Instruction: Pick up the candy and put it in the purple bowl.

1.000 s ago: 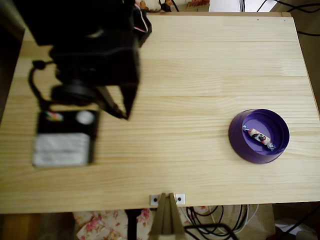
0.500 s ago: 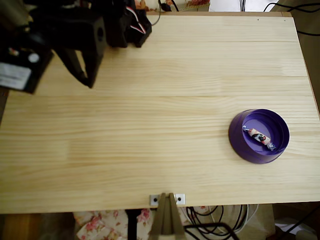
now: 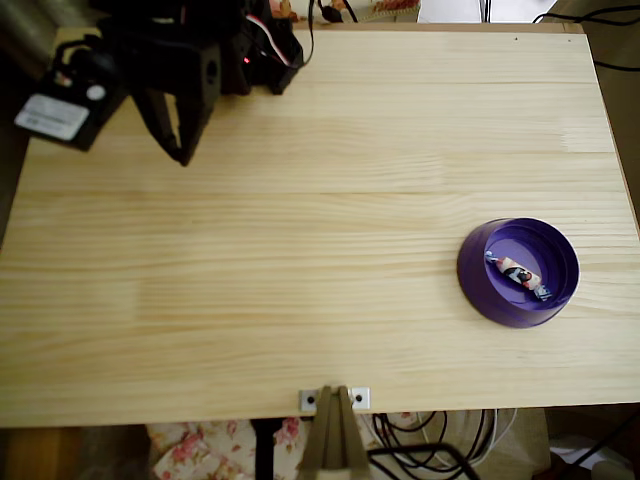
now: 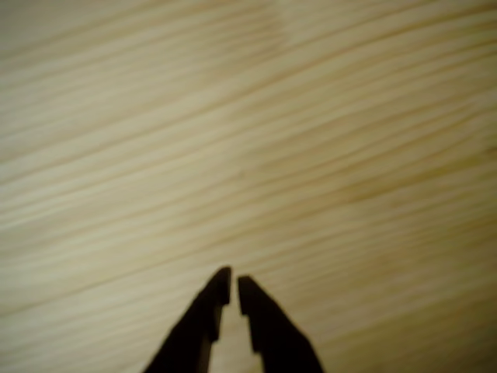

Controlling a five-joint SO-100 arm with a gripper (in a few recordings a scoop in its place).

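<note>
- I see the candy [image 3: 519, 275] lying inside the purple bowl [image 3: 478, 288], at the right of the overhead frame, lower half
- My end effector [image 3: 183, 155] sits at the upper left of the overhead frame, well apart from the bowl
- In the wrist view the end effector [image 4: 234, 286] has its fingers nearly together with a thin gap, nothing between them, over the bare wooden table [image 4: 311, 140]

Arm [image 3: 190, 60] matte black, blocky; white label [image 3: 55, 116] on housing beside jaws; red-white cables [image 3: 283, 45] behind; gripper [image 4: 234, 294] fingers dark, tapered, pointed.
</note>
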